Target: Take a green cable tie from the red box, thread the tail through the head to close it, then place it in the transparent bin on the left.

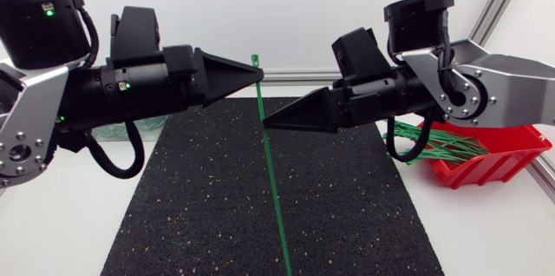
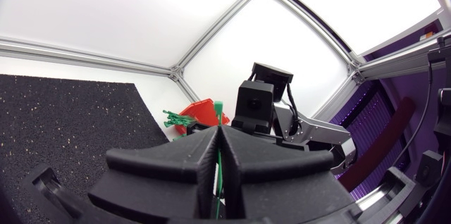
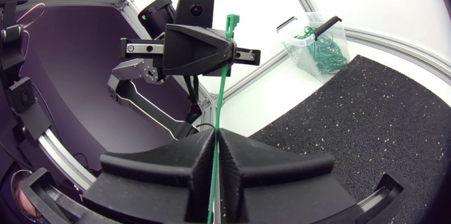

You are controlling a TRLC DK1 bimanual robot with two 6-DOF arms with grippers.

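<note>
I take the black mat [image 1: 217,215] on the white tabletop [image 1: 61,241] as my reference. Beyond the mat's far left corner stands the transparent bin [image 3: 317,41], just off the mat. It holds a small bundle of green ties. In the head view my left arm hides most of it.

My left tool [image 1: 258,69] hangs above the far edge of the mat, near the middle, and it points to the right. Its two fingers are pressed together on the green cable tie [image 1: 273,180], just under the tie's head. The head sticks up a little above the fingertips.

The tie is straight and is not closed into a loop. In the head view it runs from the far edge of the mat, across the middle, to the near edge. It is held in the air above the mat.

My right tool [image 1: 265,123] comes from the right side, above the far half of the mat. It is also closed on the tie, a little lower on the strap than the left tool.

The red box [image 1: 494,161] sits off the mat's right edge, near the far right corner. Many green ties lie inside, and my right arm covers part of it.
</note>
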